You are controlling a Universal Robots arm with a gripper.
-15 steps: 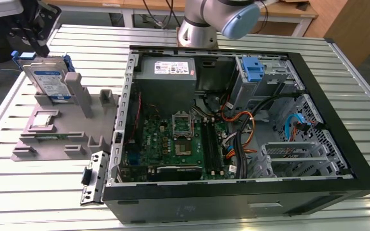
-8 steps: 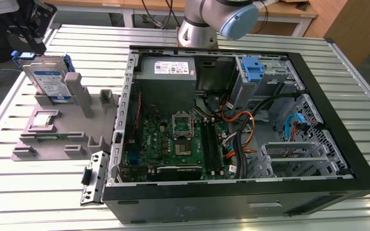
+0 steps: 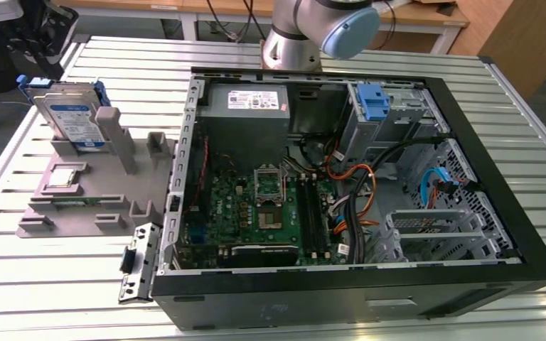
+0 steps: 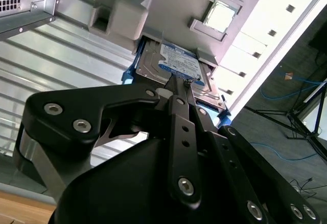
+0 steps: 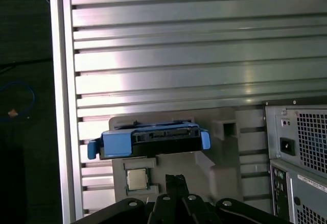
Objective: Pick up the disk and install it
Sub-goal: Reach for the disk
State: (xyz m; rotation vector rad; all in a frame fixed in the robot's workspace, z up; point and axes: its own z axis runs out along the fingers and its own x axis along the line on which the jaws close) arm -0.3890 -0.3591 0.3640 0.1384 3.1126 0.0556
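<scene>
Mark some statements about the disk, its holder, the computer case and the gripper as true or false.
1. The disk stands on edge in the grey holder. True.
2. The disk is installed in the computer case. False: it sits in the holder, outside the case.
3. The case is open, with its motherboard showing. True.
4. The gripper touches the disk. False: in the first wrist view it is apart from the disk.

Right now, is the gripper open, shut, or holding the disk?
Gripper: shut, holding nothing. The disk stands in the grey holder.
</scene>
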